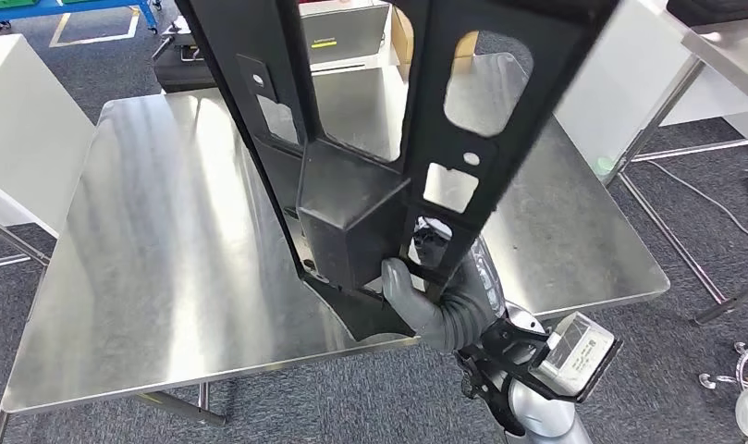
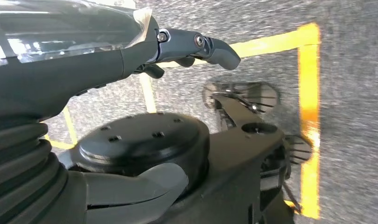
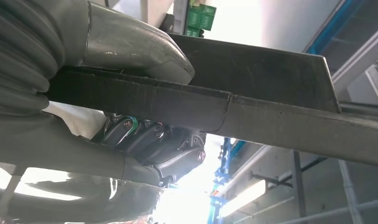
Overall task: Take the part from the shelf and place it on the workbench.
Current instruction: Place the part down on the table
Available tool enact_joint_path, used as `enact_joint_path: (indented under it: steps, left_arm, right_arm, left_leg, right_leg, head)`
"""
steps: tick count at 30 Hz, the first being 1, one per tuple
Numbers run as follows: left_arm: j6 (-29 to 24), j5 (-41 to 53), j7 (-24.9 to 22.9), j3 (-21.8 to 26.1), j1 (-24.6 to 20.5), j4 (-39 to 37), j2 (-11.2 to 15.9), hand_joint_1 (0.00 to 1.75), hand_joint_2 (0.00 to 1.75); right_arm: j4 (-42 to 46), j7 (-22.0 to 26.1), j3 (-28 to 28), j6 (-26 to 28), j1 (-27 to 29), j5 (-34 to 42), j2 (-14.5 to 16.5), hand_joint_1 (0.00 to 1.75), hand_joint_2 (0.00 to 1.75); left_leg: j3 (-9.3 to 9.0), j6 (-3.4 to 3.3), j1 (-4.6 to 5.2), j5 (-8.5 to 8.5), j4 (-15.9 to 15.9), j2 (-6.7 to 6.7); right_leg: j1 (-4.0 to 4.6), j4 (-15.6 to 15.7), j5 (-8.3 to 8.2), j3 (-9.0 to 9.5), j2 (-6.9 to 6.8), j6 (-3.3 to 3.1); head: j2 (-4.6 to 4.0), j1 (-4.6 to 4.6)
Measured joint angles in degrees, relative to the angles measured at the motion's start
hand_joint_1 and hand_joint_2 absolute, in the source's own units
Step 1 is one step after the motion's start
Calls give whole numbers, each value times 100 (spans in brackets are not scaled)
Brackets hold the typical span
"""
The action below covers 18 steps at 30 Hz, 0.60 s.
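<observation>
Right hand [image 1: 423, 298] clamped on lower end of black metal bracket part [image 1: 379, 139], held upright over near edge of steel bench [image 1: 148, 240]. Pickup done; lowering & release left, I'd judge. Left hand [image 2: 131, 70] fingers apart, holds nothing

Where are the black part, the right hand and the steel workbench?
black part [image 1: 356, 217]: head view, on its boxy middle section.
right hand [image 1: 425, 301]: head view, on the grey thumb side gripping the part's lower edge.
steel workbench [image 1: 157, 250]: head view, on the bare top.
</observation>
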<state>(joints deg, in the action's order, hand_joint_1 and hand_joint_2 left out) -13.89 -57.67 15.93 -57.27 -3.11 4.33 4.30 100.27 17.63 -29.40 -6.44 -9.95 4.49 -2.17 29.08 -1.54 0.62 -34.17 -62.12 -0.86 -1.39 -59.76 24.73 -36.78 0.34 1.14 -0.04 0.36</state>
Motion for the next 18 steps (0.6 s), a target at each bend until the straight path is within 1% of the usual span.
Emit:
enact_joint_path:
  steps: [1,3,4,5,6,7,8,9,10,11,13,15,18]
  left_arm:
    - [-1,-1,0,-9,-2,-1,-2,0,175]
    - [-1,-4,9,-28,-7,-1,-6,0,175]
    - [0,-4,14,-34,-13,-1,-6,0,175]
    - [0,-4,20,-38,-20,-1,-6,0,175]
    - [-1,-3,21,-40,-29,-1,-6,0,175]
    - [-2,-2,19,-42,-33,-1,-5,0,175]
    - [-3,-2,17,-44,-33,-2,-5,0,175]
    - [-7,-6,15,-45,-33,-4,-4,0,175]
    - [-9,-17,15,-47,-31,-7,-4,0,175]
    - [-12,-32,16,-48,-27,-11,-4,0,175]
    - [-7,-58,19,-56,-19,-15,-9,0,175]
    - [9,-59,15,-90,-24,-17,-7,0,175]
    - [28,-13,10,-195,-56,-17,11,0,175]
  right_arm:
    - [1,-1,5,5,-9,-7,4,175,175]
    - [1,-3,16,8,-19,-14,5,175,175]
    - [1,-4,20,8,-21,-17,5,175,175]
    - [1,-5,22,8,-21,-17,5,175,175]
    - [1,-5,25,8,-21,-17,6,175,175]
    - [1,-5,29,9,-24,-12,7,175,175]
    - [1,-1,38,14,-26,-2,8,175,175]
    - [1,11,57,30,-31,22,8,175,175]
    - [1,24,90,66,-39,52,8,175,175]
    - [-2,33,142,132,-53,68,6,175,175]
    - [-46,-13,317,332,-153,13,-6,175,175]
    - [-200,-138,536,530,-371,-237,-28,175,175]
    - [-604,-393,701,726,-807,-982,-60,175,175]
  left_leg:
    - [185,40,-18,-102,-308,20]
    - [660,105,-59,-365,-975,48]
    - [839,122,-72,-402,-1147,56]
    - [934,127,-80,-323,-1148,61]
    - [916,120,-83,-114,-946,65]
    - [817,101,-85,174,-598,68]
    - [707,73,-79,385,-263,69]
    - [617,41,-64,498,7,68]
    - [563,4,-45,561,167,65]
    - [552,-25,-25,545,207,63]
    - [524,-26,-12,626,247,58]
    - [507,-5,-11,661,267,58]
    - [510,-32,-2,669,268,57]
  right_leg:
    - [-1,8,27,39,-3,-37]
    - [0,11,83,87,-6,-91]
    - [2,11,110,111,-4,-102]
    - [2,11,137,142,1,-103]
    - [2,12,162,181,6,-97]
    - [1,13,187,226,13,-89]
    - [6,16,209,266,19,-76]
    - [16,19,226,288,23,-57]
    - [27,21,240,298,25,-29]
    - [39,24,251,300,24,-1]
    - [54,33,262,303,17,2]
    - [58,59,251,316,11,-14]
    - [47,116,219,341,12,29]
  head:
    - [0,-5]
    - [0,-10]
    - [0,-11]
    - [0,-11]
    - [0,-11]
    - [0,-11]
    - [0,-9]
    - [0,-9]
    - [0,-8]
    - [1,-8]
    - [1,-3]
    - [1,4]
    - [0,5]
